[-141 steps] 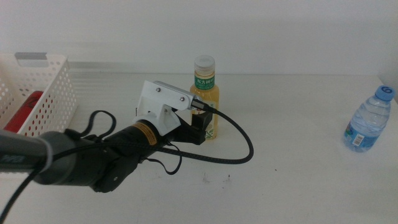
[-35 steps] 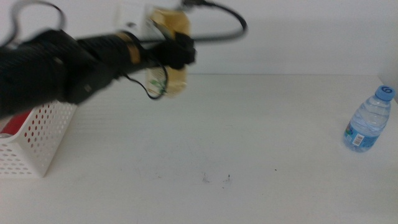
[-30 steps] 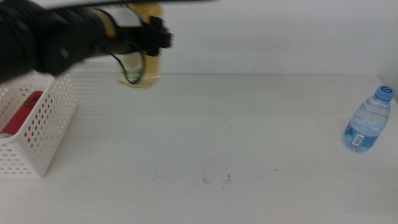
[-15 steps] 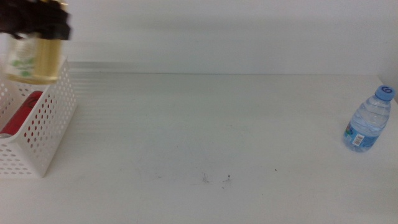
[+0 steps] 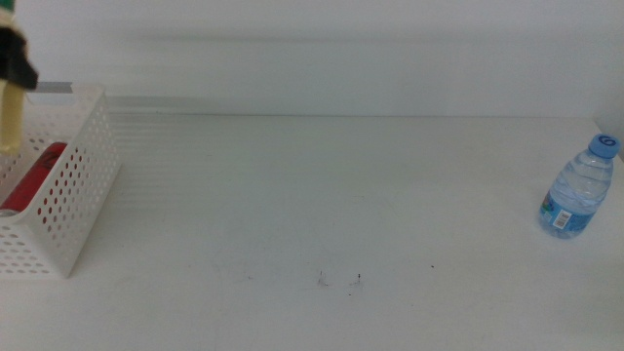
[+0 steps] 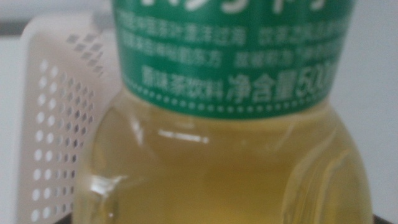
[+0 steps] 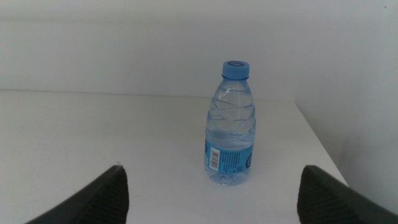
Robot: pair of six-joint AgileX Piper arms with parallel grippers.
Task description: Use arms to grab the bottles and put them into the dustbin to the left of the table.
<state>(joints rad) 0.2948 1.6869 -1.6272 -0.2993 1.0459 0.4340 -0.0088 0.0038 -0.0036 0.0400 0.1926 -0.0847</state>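
Left gripper (image 5: 12,68): only a dark sliver at the far upper left edge of the middle view, above the dustbin (image 5: 83,166). It carries the yellow tea bottle (image 5: 9,122), a strip of which hangs over the bin's open top. Left wrist view is filled by that bottle (image 6: 224,155), green label band up close, perforated white bin wall behind it; jaws themselves barely visible at the frame's bottom corners, pinching the bottle.

Dustbin sits at the left edge of the white surface (image 5: 322,195), grey tab on its back rim. Red soda can (image 5: 34,175) lies inside it, seen through the open top.

Water bottle (image 5: 578,187): upright, blue cap, far right of the middle view near the surface's edge.

Right gripper (image 7: 214,190): jaws spread wide, well above the surface, facing the water bottle (image 7: 231,124), which stands apart between them and beyond.
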